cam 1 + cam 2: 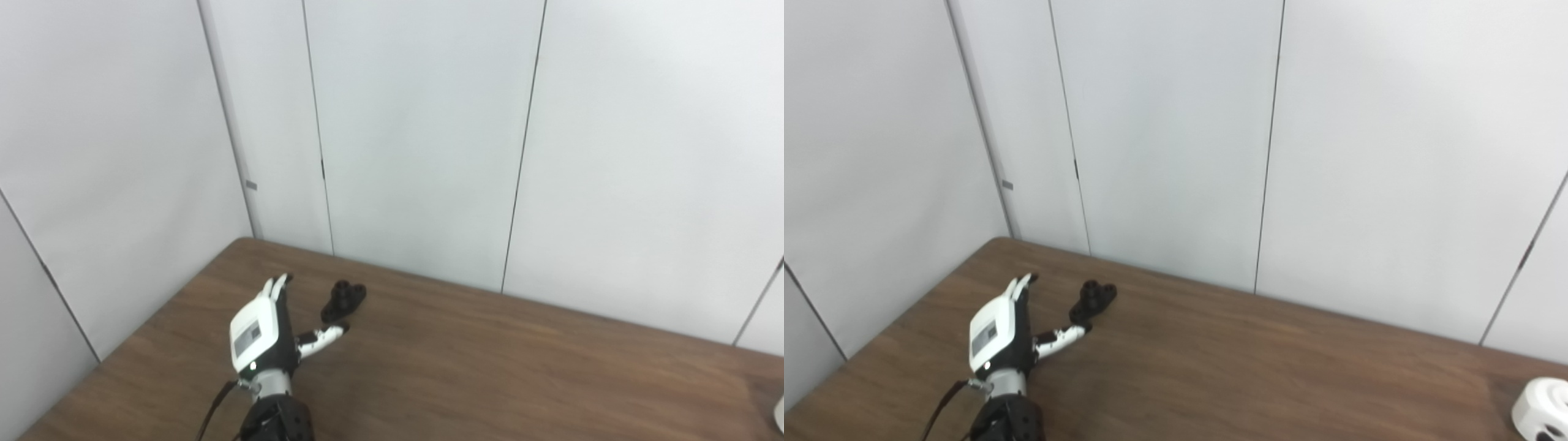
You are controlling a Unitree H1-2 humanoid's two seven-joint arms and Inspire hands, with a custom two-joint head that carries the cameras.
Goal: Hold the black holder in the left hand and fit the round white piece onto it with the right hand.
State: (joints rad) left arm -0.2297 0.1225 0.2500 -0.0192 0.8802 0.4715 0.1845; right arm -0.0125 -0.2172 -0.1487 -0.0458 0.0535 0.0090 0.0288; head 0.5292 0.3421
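Note:
The black holder (pixel 343 301) lies on the brown table toward the far left, also seen in the right eye view (pixel 1092 301). My left hand (pixel 264 327) is open just left of it, fingers straight and pointing away, thumb tip close to the holder's near end; it holds nothing. The round white piece (pixel 1540 409) sits at the table's far right edge, only its rim showing in the left eye view (pixel 779 413). My right hand is not in view.
The wooden table (pixel 490 367) runs back to white wall panels (pixel 416 135) that close the far and left sides. The table's left edge (pixel 147 324) is near my left hand.

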